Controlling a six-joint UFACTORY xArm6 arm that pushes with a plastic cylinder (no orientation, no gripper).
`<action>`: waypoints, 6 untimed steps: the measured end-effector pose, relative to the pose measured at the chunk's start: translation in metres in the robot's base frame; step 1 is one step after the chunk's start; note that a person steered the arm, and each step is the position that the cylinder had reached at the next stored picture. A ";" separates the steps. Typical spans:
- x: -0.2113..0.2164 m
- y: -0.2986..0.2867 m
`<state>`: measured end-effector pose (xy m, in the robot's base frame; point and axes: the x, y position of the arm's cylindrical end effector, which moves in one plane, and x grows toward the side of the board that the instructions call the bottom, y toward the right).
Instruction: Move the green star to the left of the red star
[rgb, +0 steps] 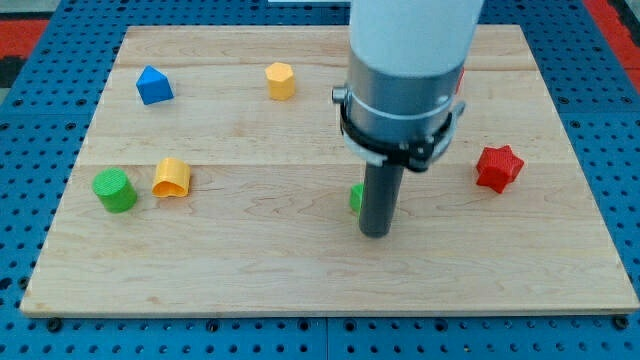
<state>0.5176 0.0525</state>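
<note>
My tip (375, 233): gripperless end effector, grasping nothing; green star (355, 197) mostly hidden behind it; red star (499, 167) toward view's right.

You find no text, label, brand, number or sign to read here, on the blocks, the arm or the table.

Bright, even light, soft shadows, slightly blurred arm.
</note>
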 end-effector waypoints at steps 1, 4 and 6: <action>-0.039 -0.077; -0.048 -0.023; -0.056 -0.007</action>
<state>0.4612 0.0457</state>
